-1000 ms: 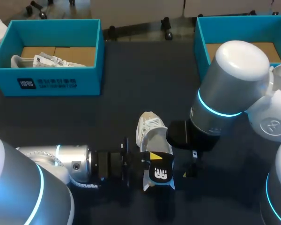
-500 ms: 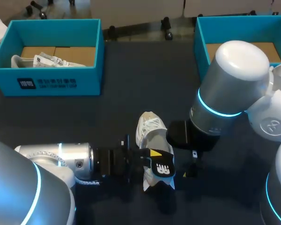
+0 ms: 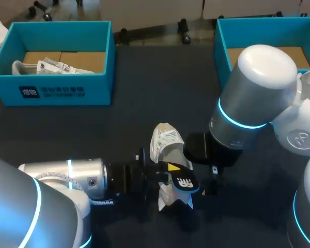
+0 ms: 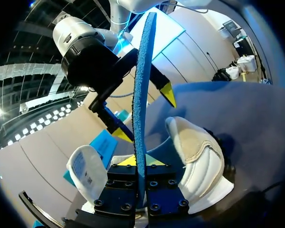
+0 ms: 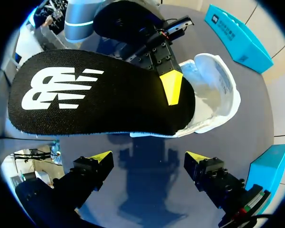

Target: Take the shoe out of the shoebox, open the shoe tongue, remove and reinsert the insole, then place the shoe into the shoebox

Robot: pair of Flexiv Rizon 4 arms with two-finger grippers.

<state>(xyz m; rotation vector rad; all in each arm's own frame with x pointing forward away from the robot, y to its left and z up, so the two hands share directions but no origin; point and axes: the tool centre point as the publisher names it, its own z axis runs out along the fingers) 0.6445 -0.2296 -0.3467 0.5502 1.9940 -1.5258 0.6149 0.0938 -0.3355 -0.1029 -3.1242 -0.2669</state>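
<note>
Holding the removed insole (image 3: 180, 182), left fingers (image 5: 171, 86) clamp it by the shoe (image 3: 165, 142); right fingers (image 5: 96, 159) gape; next, probably, slide it back in.

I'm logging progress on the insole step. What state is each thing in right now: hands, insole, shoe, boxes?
Left hand: shut on the insole.
Right hand: open, empty.
Insole: held logo side up by one end.
Shoe: upright on the table, ungripped.
Left shoebox: open, white contents inside.
Right shoebox: open.
</note>
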